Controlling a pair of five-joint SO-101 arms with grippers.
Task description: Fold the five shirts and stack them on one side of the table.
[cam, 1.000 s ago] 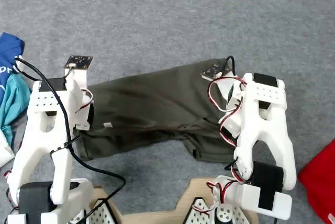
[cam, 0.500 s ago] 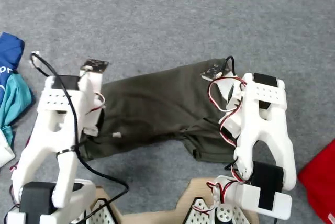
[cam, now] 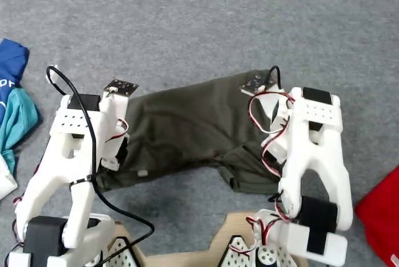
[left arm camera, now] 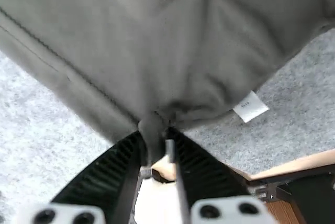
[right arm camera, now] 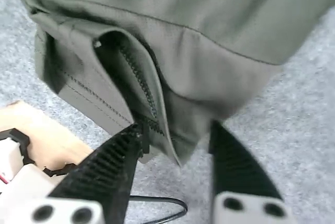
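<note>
Mid-fold on the olive shirt (cam: 187, 130), sprawled across the middle of the grey bench (cam: 187, 24) between both arms. Got the left gripper (left arm camera: 154, 130) with fingers pinched tight on a bunched bit of the shirt's edge, near the white tag (left arm camera: 250, 107). Got the right gripper (right arm camera: 175, 130) with fingers spread wide, straddling the hem at the other end, clamping nothing. Probably best to keep that left pinch firm, carry the edge low and straight toward the right end, and clamp the right fingers on the hem first to stop the whole thing sliding. Compared with a second ago: left arm further in toward the centre, dragging that end of the shirt along; right arm parked in the same spot.
</note>
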